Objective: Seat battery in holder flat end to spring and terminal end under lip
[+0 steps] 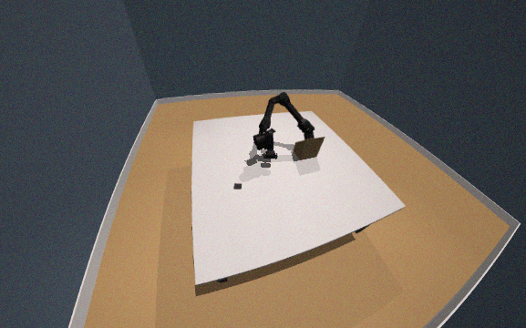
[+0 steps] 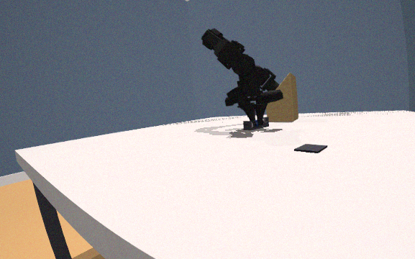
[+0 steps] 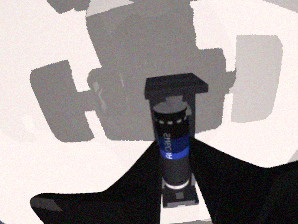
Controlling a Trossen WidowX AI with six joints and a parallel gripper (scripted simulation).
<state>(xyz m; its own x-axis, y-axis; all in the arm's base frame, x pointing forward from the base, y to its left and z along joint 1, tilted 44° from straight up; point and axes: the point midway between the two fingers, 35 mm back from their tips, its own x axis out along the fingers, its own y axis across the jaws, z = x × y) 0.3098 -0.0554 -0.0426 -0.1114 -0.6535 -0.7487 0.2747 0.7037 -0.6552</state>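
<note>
Starting at the left of the top view, you see tan floor (image 1: 144, 219) with a grey border, then the white table (image 1: 290, 214) filling the middle of the frame; a small dark flat square (image 1: 237, 186) lies on it left of centre, well apart from the arm. Just right of that and higher, in the upper middle, your arm (image 1: 285, 102) arches up and over, and its pincer (image 1: 269, 155) reaches down close to the table surface, with shadows spread beneath it. To the right of the pincer stands a tan upright panel (image 1: 309, 148) beside the arm's foot. In the exterior view, going left to right, you meet the table's dark leg (image 2: 50, 223) at lower left, then the pincer (image 2: 255, 124) low over the table in the upper middle, the tan panel (image 2: 286, 102) just behind it, and the dark square (image 2: 311, 147) farther right, lying flat. In the wrist view the dark fingers frame the centre of the picture, and your pincer is clamped on the battery (image 3: 173, 152), a dark cylinder with a blue band running up the middle of the frame. Its far end sits at a small black block, the holder (image 3: 176, 86), just above centre. Whether the battery already lies flat in it you cannot tell from these views.
</note>
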